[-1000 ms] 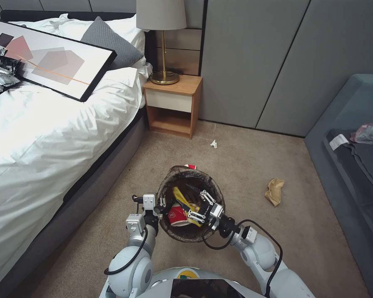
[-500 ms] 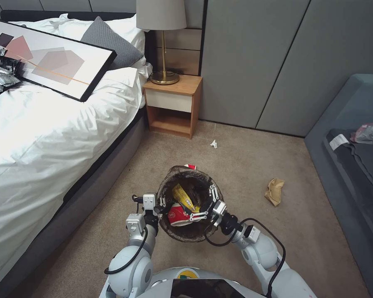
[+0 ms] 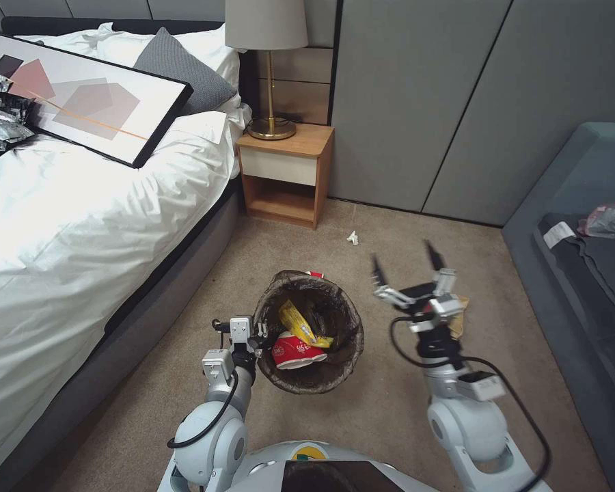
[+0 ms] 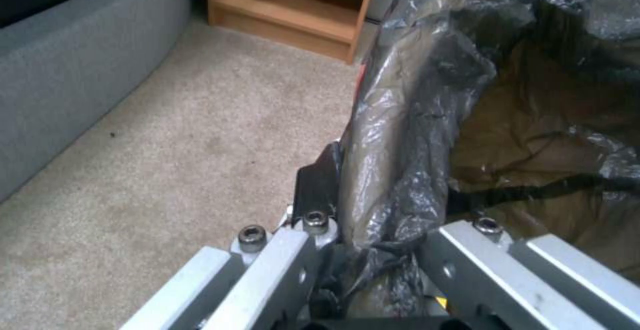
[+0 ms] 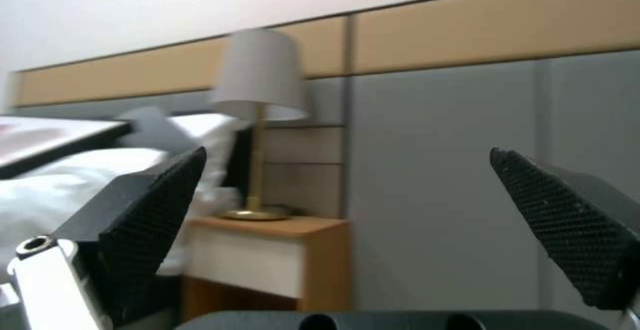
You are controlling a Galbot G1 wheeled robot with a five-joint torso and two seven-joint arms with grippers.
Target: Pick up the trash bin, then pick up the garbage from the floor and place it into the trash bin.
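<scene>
Head view: right pincer (image 3: 404,268) now hanging wide and empty beside trash bin (image 3: 309,333), having pulled out since dropping yellow wrapper (image 3: 298,322) by red cup (image 3: 295,351); left pincer (image 3: 255,333) clamping rim; tan paper bag (image 3: 457,316), tissue (image 3: 352,238) remaining on floor.

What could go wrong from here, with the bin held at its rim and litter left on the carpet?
1. The left hand pinches the small round bin with its dark bag liner by one edge only; it may tilt or slip, spilling the red-and-white paper cup.
2. The open right hand hangs in front of the crumpled tan paper bag, so aiming there could be hard.
3. The small white tissue by the wooden nightstand could be missed.
</scene>
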